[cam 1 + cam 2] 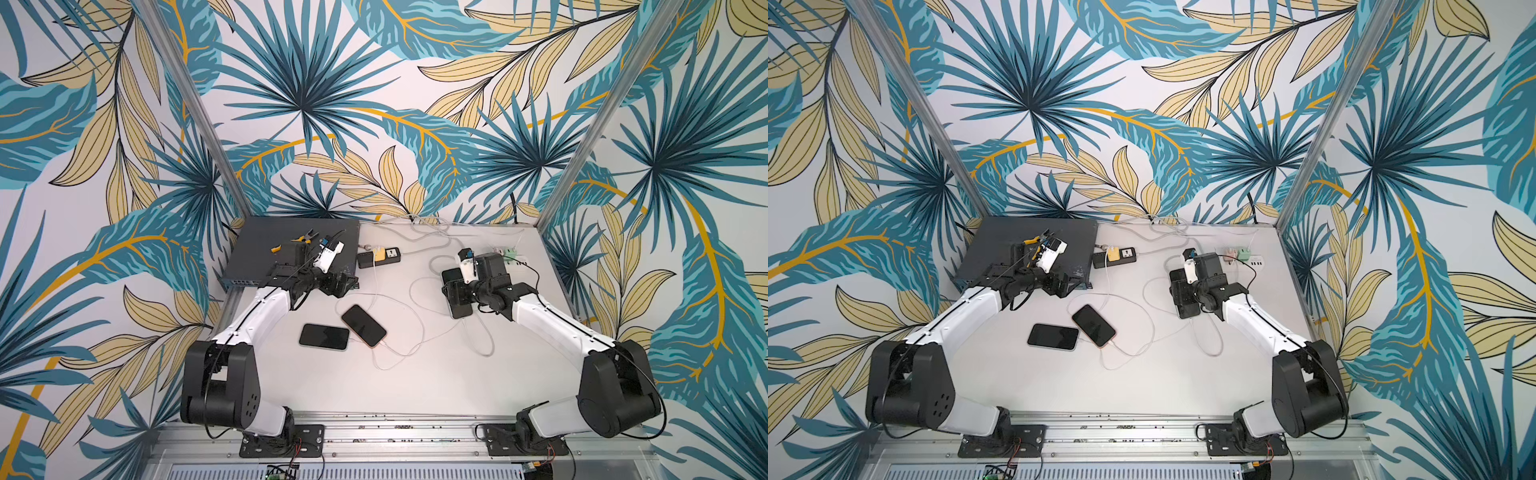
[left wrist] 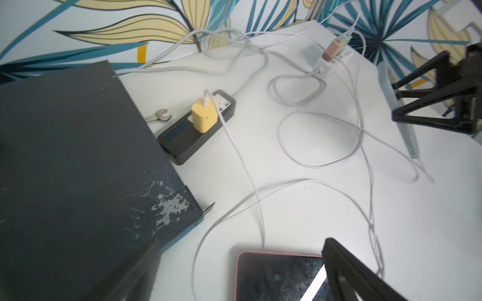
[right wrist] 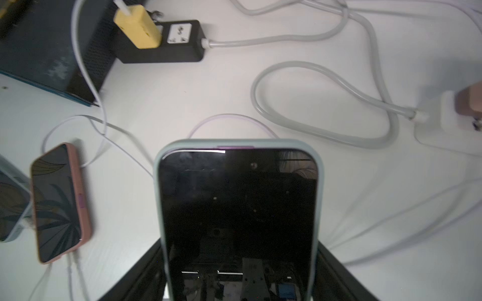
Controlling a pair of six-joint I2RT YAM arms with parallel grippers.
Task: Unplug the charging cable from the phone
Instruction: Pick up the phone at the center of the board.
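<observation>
Clamping the mint-cased phone across its width, the right gripper presses its jaws on the two long sides. The phone's long axis runs back to front over the table, and the lilac plug of the charging cable sits at the short end toward the table's front. The left gripper, spread wide and empty, hangs well apart across the counter near a pink-cased phone; it seems the one to pull, along that axis.
</observation>
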